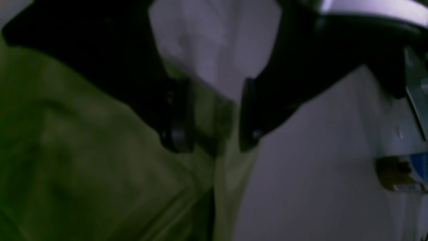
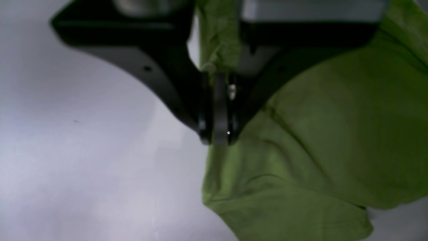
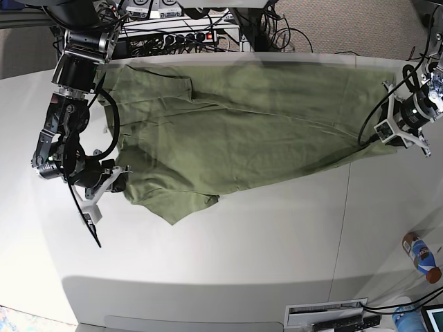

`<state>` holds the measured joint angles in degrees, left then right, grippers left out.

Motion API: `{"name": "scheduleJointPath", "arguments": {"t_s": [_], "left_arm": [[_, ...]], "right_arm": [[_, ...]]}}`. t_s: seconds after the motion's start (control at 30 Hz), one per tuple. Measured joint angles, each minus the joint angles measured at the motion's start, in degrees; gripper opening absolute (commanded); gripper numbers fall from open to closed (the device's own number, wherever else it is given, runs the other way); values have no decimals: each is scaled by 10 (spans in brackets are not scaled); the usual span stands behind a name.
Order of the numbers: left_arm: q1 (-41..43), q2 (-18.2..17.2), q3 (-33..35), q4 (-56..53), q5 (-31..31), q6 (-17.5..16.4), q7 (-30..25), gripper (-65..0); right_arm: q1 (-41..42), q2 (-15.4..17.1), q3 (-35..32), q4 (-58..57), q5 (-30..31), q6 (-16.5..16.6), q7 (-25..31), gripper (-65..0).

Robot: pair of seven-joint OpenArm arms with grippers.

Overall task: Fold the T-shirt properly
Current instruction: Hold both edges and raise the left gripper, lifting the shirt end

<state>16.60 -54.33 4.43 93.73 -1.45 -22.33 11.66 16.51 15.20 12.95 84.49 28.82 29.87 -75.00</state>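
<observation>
Jaws of the right gripper (image 2: 217,134) are pressed together, pinching a bunched edge of the T-shirt (image 2: 314,140); the cloth rises between the black fingers (image 2: 160,77) and spreads away toward 3 o'clock in the right wrist view. Jaws of the left gripper (image 1: 214,134) stand spread, with a fold of the green cloth lying in the gap between the 2 pads (image 1: 179,115) — whether they press on it cannot be told from the blurred left wrist view.

From the base camera, the olive-green T-shirt (image 3: 242,131) lies spread and wrinkled across the far half of the white table (image 3: 228,263), running from 9 o'clock to 3 o'clock. The right gripper (image 3: 119,181) sits at the shirt's edge near 9 o'clock, the left gripper (image 3: 383,135) at the opposite edge near 3 o'clock. One corner of the cloth hangs toward 7 o'clock, ending in a small point.

A bottle (image 3: 421,254) lies on the table at 4 o'clock — well apart from the shirt.
</observation>
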Motion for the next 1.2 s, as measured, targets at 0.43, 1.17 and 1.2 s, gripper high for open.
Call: {"name": "scheduleJointPath", "arguments": {"t_s": [0.43,1.17,1.2], "left_arm": [[-38,27,0,-61,0,-4,-29,-545],[-31,-30,0,92,-71,3,161,-650],[-28,-37,0,102,-72,4,171,-650]], "right_arm": [[0,0,0,0,2,0,0,-650],[0,0,0,0,2,0,0,-650],[0,0,0,0,2,0,0,-650]]}}
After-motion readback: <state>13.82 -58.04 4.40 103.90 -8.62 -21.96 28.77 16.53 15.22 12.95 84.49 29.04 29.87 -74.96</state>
